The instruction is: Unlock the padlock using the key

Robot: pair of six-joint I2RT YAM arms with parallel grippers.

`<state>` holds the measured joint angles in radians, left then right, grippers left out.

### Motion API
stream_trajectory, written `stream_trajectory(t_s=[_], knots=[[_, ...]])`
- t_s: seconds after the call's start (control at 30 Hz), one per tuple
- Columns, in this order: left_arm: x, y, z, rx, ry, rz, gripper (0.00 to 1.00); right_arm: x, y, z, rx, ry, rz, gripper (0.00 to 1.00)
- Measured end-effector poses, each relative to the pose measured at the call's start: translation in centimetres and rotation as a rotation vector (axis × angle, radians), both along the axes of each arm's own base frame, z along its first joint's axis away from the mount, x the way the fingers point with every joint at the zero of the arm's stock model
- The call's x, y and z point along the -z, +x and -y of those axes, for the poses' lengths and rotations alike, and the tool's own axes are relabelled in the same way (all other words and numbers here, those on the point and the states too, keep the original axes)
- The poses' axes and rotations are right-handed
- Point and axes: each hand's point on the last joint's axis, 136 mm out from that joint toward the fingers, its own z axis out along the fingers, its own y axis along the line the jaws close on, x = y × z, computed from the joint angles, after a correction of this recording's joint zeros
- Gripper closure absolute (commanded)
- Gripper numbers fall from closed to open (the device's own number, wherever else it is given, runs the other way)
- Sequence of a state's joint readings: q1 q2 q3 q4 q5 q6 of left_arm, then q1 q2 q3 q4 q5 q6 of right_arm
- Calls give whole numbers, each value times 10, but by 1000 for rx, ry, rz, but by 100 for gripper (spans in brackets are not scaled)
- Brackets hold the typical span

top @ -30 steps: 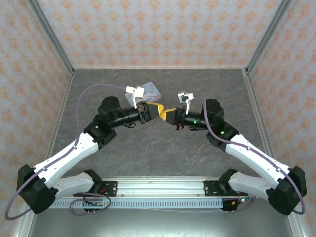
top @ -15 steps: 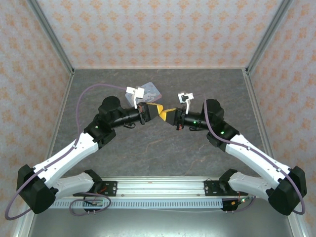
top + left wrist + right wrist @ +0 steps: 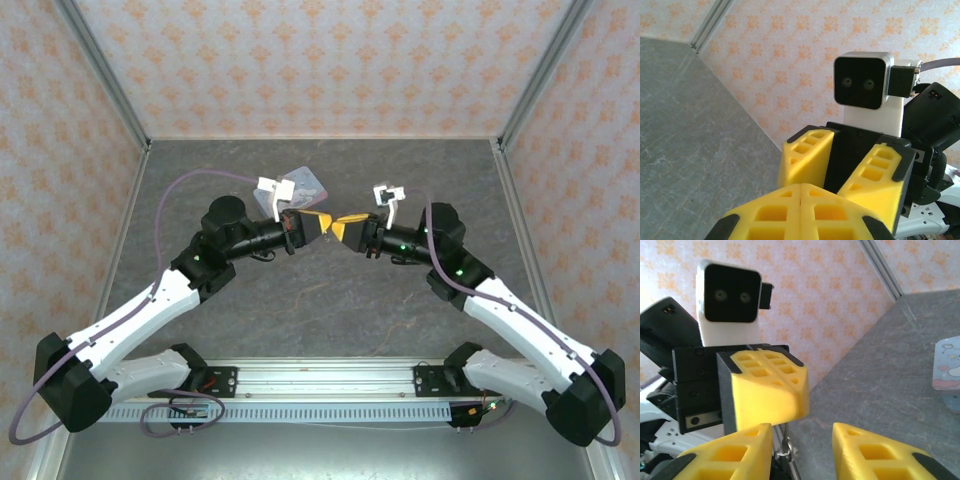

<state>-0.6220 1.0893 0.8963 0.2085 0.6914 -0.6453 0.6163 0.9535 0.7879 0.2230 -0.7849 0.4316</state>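
Observation:
My left gripper [image 3: 322, 222] is held up over the middle of the table with its yellow fingers [image 3: 800, 210] pressed flat together. In the right wrist view a thin pale metal key with a small ring [image 3: 786, 449] hangs from under those shut fingers [image 3: 767, 390]. My right gripper [image 3: 347, 222] faces the left one tip to tip and stands open. Its two fingers [image 3: 732, 455] are spread, and the dangling key is near its left finger without touching it. The padlock is hidden.
A pastel cartoon-printed tin [image 3: 306, 182] lies on the grey table [image 3: 330, 300] just behind the left wrist and sits at the right edge of the right wrist view [image 3: 947, 371]. Patterned walls close in the back and sides.
My right arm has drawn back to the right and risen a little, so its fingers no longer press against the left gripper. The left arm has barely moved.

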Motion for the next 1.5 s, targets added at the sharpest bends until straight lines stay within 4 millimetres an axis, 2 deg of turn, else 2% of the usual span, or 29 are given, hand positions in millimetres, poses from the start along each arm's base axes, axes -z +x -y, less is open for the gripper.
stream_trajectory(t_s=[0.17,0.33,0.6,0.87,1.17,1.5], knots=[[-3,0,0,-1,-3,5,100,-6,2,-5,-20,38,0,57],[0,4,-1,-30,5,-3,100,3,8,-13,-49,61,-41,57],[4,8,-1,-46,15,-15,100,9,7,-14,-53,96,-61,55],[6,15,-4,-91,13,-22,100,25,-5,-21,-97,78,-101,52],[5,17,-5,-100,12,-21,100,27,-4,-21,-98,76,-105,57],[6,17,-4,-100,14,-24,100,40,0,-27,-101,55,-142,62]])
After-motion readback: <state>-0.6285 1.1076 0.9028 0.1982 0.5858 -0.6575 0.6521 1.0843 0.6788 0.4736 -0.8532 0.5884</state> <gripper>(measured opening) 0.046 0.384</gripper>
